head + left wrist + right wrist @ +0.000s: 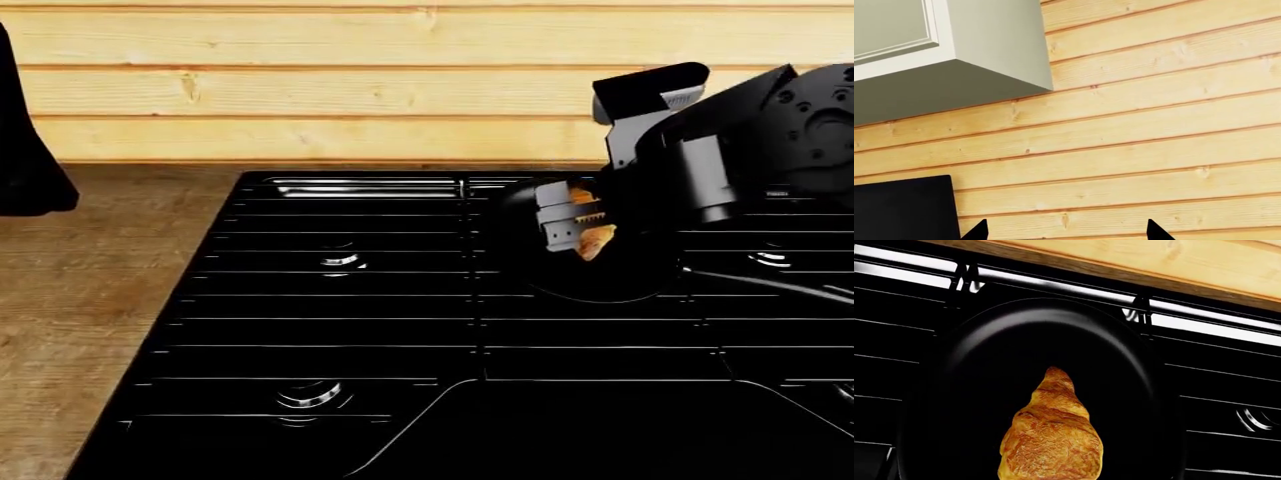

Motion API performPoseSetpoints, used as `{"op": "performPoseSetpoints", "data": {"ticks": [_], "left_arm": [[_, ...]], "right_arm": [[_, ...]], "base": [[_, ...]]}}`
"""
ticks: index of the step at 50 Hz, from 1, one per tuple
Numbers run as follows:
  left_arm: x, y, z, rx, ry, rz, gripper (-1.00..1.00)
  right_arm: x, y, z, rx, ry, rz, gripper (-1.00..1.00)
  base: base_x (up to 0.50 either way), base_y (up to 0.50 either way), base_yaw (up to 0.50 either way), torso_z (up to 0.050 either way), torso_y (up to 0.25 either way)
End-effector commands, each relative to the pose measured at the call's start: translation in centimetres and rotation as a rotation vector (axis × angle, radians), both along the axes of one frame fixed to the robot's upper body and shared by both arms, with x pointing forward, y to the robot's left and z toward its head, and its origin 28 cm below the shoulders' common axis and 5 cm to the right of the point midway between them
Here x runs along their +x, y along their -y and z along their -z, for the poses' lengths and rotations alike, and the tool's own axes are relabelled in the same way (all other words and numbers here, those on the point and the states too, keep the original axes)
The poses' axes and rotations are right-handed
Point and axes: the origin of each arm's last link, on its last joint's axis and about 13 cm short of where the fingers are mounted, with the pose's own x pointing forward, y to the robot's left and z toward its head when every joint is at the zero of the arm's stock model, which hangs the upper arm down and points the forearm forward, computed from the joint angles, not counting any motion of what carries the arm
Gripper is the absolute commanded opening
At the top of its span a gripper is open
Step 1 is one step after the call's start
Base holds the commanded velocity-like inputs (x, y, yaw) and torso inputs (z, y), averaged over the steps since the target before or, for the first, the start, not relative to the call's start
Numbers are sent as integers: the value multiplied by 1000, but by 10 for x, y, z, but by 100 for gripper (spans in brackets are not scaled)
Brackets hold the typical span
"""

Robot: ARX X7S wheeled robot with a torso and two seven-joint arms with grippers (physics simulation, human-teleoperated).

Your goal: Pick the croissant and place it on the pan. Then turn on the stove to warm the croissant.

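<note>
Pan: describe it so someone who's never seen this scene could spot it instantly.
Start from the stove, the large glossy black cooktop below the wood-plank wall. On its back grates, right of centre, sits the pan, under the right gripper holding the croissant. It is the only smooth round dish among straight parallel bars, with a thin handle running right.

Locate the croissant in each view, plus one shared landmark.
Head: croissant right of centre, in the right gripper, over the pan.
Right wrist: croissant bottom centre, over the pan.
Left wrist: not in it.
Shared landmark: plank wall.
</note>
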Motion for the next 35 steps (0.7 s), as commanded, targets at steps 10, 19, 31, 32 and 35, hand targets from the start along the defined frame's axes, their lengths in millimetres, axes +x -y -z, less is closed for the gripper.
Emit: {"op": "performPoseSetpoints", "data": {"ticks": [10, 19, 31, 32, 35], "left_arm": [[2, 0, 1, 2, -4, 0, 100], [3, 0, 1, 2, -6, 1, 100], [2, -2, 2, 0, -4, -3, 100], [1, -2, 2, 0, -4, -3, 100], [1, -1, 2, 0, -4, -2, 100]], "right_arm": [[18, 6, 16, -34, -22, 32, -100], [19, 7, 22, -56, -30, 36, -100], [21, 6, 25, -67, -35, 32, -100], [21, 6, 26, -69, -35, 34, -100], [22, 6, 25, -70, -33, 32, -100]], "base": [[0, 0, 0, 0, 0], [0, 0, 0, 0, 0], [0, 0, 0, 0, 0], [0, 0, 0, 0, 0], [0, 0, 0, 0, 0]]}}
